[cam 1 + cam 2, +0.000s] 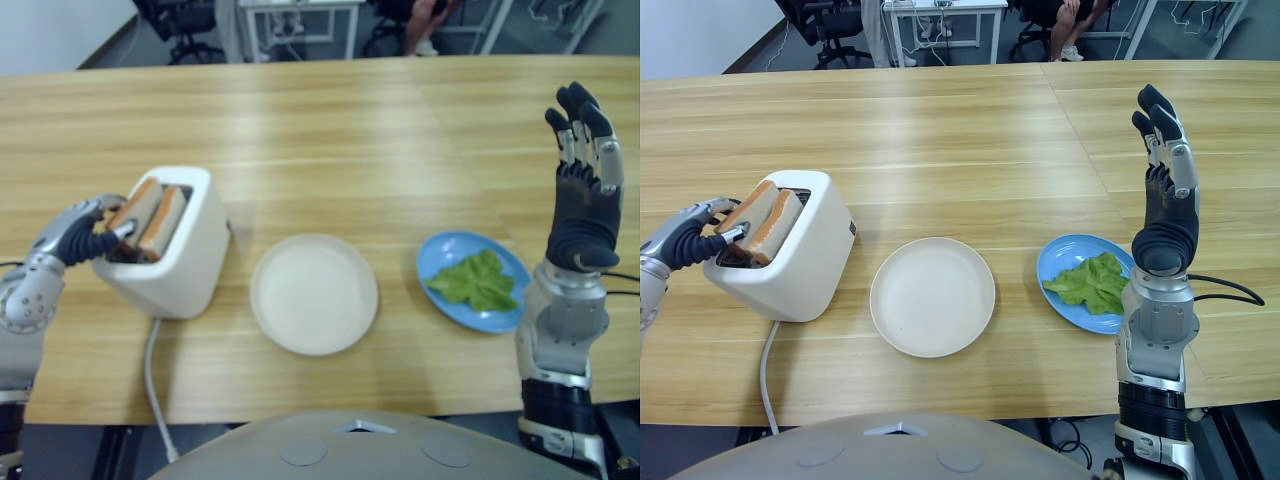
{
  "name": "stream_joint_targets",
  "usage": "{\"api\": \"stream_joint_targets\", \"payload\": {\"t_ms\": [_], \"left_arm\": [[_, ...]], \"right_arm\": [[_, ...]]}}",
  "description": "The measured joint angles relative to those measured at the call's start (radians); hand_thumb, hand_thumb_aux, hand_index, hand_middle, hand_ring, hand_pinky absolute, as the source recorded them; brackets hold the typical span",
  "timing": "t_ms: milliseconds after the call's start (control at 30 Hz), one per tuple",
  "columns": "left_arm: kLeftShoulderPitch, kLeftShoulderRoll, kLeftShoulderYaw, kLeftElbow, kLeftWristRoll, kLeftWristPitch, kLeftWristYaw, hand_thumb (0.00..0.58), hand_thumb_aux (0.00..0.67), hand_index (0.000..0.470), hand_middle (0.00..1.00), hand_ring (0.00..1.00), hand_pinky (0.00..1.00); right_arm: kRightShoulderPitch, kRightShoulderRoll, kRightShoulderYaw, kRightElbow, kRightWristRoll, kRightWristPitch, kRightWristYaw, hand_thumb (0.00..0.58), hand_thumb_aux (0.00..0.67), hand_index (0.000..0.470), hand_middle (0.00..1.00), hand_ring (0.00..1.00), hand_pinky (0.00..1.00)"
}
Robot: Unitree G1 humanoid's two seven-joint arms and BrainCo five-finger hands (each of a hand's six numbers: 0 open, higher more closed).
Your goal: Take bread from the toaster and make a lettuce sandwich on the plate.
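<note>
Brown bread stands in the toaster, one slice pinched by the left hand; right hand raised, spread, empty.

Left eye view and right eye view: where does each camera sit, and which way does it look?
Left eye view: on the robot's head, facing forward and down at the table; its left hand pinches a bread slice in the toaster, and its right hand stands raised and open.
Right eye view: beside the first on the head, facing the same way; everything sits a little further left in the picture.
Shared: the white plate, the blue plate with lettuce, and both hands.
</note>
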Motion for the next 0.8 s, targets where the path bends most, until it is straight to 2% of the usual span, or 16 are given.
{"api": "stream_joint_targets", "payload": {"t_ms": [300,567,800], "left_arm": [[-0.062,-0.032,0.040,-0.024,-0.015,-0.004,0.096,0.580,0.670,0.460,1.00,1.00,1.00],[-0.073,-0.035,0.043,-0.075,-0.029,-0.005,0.101,0.580,0.670,0.460,1.00,1.00,1.00],[-0.137,-0.038,0.051,-0.123,-0.043,-0.017,0.119,0.580,0.670,0.460,1.00,1.00,1.00]], "right_arm": [[-0.001,-0.001,-0.002,0.000,0.001,0.000,0.001,0.000,0.000,0.000,0.00,0.00,0.00],[-0.010,-0.001,-0.002,0.000,0.001,0.002,0.000,0.000,0.000,0.000,0.00,0.00,0.00],[-0.020,-0.001,-0.003,0.000,0.002,0.002,0.000,0.000,0.000,0.000,0.00,0.00,0.00]]}}
